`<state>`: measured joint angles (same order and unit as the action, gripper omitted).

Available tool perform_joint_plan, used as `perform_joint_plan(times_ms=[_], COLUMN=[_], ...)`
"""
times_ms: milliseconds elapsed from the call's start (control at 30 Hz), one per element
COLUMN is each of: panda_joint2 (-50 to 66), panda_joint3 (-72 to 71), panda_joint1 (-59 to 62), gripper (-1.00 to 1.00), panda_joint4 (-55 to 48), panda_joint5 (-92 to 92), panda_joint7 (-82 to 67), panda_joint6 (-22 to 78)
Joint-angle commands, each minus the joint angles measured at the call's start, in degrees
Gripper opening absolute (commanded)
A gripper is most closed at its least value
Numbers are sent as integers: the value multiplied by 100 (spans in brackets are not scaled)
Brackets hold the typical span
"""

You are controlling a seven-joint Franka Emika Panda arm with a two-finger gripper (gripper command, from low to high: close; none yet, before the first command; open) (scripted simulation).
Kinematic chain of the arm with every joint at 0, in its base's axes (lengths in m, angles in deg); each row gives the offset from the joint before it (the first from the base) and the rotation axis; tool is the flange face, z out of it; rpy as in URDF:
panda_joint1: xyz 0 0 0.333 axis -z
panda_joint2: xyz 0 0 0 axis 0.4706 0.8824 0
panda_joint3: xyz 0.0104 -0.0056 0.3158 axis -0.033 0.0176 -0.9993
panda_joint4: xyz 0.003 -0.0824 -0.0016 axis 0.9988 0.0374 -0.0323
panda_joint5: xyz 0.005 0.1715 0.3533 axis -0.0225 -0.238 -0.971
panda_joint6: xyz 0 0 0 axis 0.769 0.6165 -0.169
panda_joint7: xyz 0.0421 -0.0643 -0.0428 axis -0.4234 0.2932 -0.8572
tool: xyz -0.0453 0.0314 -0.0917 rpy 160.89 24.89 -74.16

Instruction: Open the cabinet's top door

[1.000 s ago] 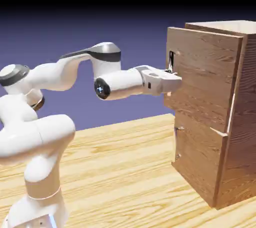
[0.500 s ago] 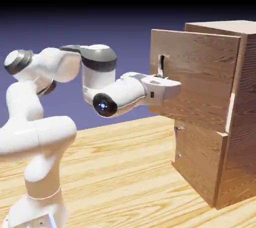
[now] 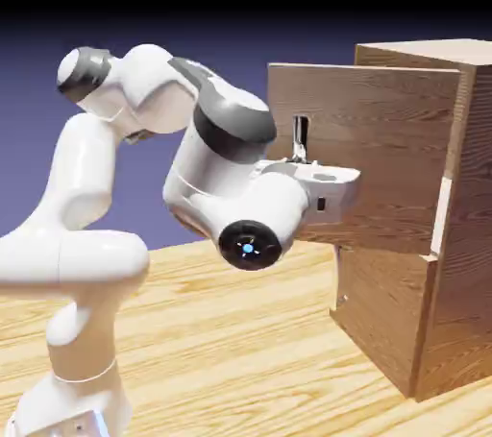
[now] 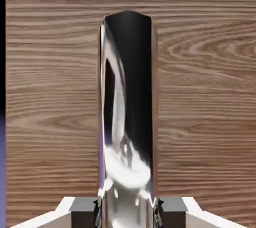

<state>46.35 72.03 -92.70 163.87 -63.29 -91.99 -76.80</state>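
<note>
The brown wood-grain cabinet (image 3: 461, 214) stands at the exterior view's right. Its top door (image 3: 384, 109) has swung well out from the front, hinged at its right edge. A thin vertical metal handle (image 3: 300, 137) sits near the door's free left edge. My gripper (image 3: 306, 158) is shut on that handle from in front of the panel. In the hand view the shiny handle (image 4: 127, 111) runs up the middle, large, with the grey fingertips (image 4: 83, 207) pressed against both its sides. Door wood (image 4: 205, 96) fills the background.
The lower, shorter door (image 3: 380, 305) is closed under the open one. My arm's elbow and forearm (image 3: 240, 195) bulge out in front of the cabinet. The wooden table (image 3: 240, 349) spreads below.
The top door has swung further open, its free edge moving toward the exterior view's left. My arm has folded back and turned with it, gripper still on the handle.
</note>
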Motion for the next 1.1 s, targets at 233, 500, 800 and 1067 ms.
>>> perform_joint_plan(times_ms=[233,500,800,1067], panda_joint2=[-1635,-3071,-4701,-6352], panda_joint3=[-1201,-2830,-3803,-3032], panda_joint1=[1429,2718,3032,1585], gripper=[-100,-100,-100,-100], panda_joint4=[-1632,-2804,-3048,-3415], panda_joint5=[1858,3051,3845,4722], panda_joint7=[-1231,-1468,-923,-228], panda_joint6=[360,34,-1028,-1859])
